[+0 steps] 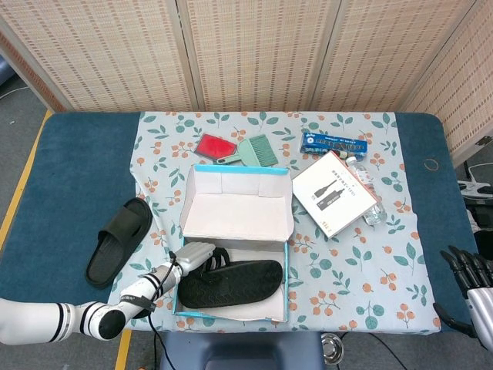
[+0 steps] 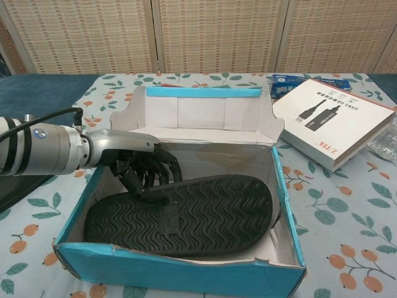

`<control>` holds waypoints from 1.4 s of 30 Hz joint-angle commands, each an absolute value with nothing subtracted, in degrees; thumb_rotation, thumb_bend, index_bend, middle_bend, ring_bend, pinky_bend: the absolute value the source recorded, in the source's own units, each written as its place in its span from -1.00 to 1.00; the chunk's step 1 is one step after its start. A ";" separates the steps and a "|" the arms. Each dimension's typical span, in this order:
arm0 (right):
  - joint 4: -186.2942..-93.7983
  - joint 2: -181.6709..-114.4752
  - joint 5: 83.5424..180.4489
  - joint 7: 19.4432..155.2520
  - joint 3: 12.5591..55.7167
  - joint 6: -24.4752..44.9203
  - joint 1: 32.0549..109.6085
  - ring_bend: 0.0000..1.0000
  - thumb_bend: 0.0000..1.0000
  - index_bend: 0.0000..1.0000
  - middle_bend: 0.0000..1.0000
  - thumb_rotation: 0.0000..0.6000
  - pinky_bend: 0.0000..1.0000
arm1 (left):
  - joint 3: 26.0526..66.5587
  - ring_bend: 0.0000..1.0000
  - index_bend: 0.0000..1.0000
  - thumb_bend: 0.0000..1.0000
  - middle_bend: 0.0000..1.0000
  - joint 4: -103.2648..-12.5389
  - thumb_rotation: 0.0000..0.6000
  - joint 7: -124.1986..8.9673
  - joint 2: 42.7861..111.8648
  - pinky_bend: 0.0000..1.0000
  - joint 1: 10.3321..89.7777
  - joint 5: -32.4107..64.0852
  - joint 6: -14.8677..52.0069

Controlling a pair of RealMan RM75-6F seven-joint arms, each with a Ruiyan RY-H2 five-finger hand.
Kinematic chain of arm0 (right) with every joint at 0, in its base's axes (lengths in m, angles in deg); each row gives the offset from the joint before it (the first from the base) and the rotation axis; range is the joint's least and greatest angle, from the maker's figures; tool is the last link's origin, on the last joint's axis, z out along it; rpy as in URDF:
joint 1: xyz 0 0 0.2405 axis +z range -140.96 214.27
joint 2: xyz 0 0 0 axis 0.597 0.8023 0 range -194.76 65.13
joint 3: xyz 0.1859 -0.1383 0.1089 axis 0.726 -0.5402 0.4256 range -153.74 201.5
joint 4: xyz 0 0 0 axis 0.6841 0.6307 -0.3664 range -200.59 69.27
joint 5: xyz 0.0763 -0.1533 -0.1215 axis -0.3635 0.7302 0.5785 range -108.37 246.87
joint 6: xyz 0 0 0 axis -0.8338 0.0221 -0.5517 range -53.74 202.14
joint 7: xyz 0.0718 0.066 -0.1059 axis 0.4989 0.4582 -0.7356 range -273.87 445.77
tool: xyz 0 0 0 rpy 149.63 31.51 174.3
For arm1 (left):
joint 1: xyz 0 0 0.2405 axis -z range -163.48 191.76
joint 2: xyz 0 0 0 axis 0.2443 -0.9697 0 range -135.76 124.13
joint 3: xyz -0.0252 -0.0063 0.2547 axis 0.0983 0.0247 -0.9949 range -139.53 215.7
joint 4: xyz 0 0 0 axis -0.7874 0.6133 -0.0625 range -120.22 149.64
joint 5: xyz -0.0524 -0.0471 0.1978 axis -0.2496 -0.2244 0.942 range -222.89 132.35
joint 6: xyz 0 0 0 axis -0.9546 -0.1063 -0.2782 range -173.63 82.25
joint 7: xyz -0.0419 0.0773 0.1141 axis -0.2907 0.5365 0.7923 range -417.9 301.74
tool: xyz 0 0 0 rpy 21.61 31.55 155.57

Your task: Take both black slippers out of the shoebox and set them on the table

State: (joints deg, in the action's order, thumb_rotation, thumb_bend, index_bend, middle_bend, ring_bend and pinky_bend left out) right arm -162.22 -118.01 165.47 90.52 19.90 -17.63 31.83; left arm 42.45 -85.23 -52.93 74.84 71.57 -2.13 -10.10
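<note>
One black slipper [image 1: 118, 240] lies upright on the blue table, left of the shoebox. The other black slipper [image 2: 186, 214] lies sole up inside the open blue shoebox [image 2: 173, 273], seen from above as the slipper [image 1: 231, 283] in the box [image 1: 235, 216]. My left hand [image 2: 141, 169] reaches into the box's left end, fingers curled over the slipper's far edge near the strap; the head view shows this hand [image 1: 192, 256] at the box's left wall. My right hand [image 1: 468, 279] hangs open off the table's near right corner, holding nothing.
Behind the box lie a red case [image 1: 213, 145] and a green brush [image 1: 258, 151]. To its right are a white product box [image 1: 333, 191], a water bottle [image 1: 362, 181] and a blue packet [image 1: 333, 142]. The shoebox sits at the table's near edge.
</note>
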 commanded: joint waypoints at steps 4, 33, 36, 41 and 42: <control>-162.20 -118.00 165.51 90.69 19.97 -17.85 31.75 -1.00 -0.61 -1.00 -1.00 0.94 -1.00 | 42.76 0.35 0.23 0.04 0.33 -86.33 1.00 -53.84 74.56 0.39 71.44 -2.70 -9.33; -162.29 -117.83 166.18 91.26 19.75 -18.19 31.60 -1.00 -0.61 -1.00 -1.00 0.94 -1.00 | 50.46 0.50 0.51 0.35 0.49 -100.21 1.00 -67.99 62.00 0.55 61.14 16.21 -2.91; -162.23 -117.86 166.26 91.20 19.70 -18.08 31.64 -1.00 -0.61 -1.00 -1.00 0.94 -1.00 | 50.93 0.50 0.51 0.36 0.50 -102.28 1.00 -68.53 58.85 0.55 59.20 18.35 -0.24; -162.30 -117.88 166.56 91.03 19.53 -17.81 31.75 -1.00 -0.61 -1.00 -1.00 0.94 -1.00 | 50.33 0.50 0.51 0.35 0.49 -104.86 1.00 -67.54 54.04 0.55 53.62 24.47 8.49; -162.31 -117.86 166.67 91.02 19.50 -17.90 31.71 -1.00 -0.61 -1.00 -1.00 0.94 -1.00 | 49.95 0.50 0.51 0.35 0.49 -104.88 1.00 -67.29 53.23 0.55 52.49 25.55 10.02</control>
State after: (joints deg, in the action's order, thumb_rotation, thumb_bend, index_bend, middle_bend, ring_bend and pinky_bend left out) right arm -162.30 -117.87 166.69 91.03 19.51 -17.92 31.71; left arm 50.46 -103.57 -67.80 55.86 55.73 22.22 5.90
